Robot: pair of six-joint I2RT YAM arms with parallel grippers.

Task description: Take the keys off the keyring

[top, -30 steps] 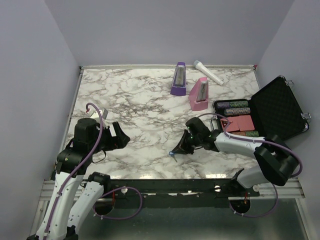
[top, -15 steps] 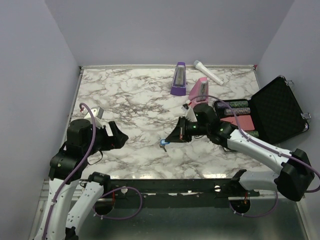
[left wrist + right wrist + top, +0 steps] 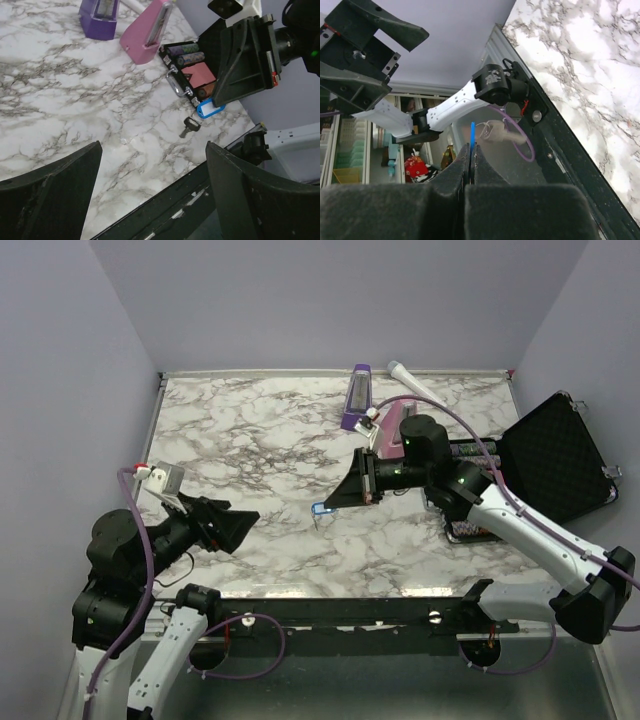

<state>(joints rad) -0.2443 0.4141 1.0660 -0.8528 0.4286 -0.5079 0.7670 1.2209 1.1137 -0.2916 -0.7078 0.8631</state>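
My right gripper (image 3: 332, 502), clamped on the keys (image 3: 209, 109), has carried them farther from the near edge than 0.5 s ago. My left gripper (image 3: 240, 522): fingers apart. Count: one key, two metronomes (image 3: 148, 36).

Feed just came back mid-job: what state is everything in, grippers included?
Right gripper, shut on the bright-blue oval key tag.
Small metal key, hanging from that tag.
Left gripper, open, holding nothing.
Black hard case, lid open.
Purple wedge-shaped metronome, upright.
Pink wedge-shaped metronome, upright.
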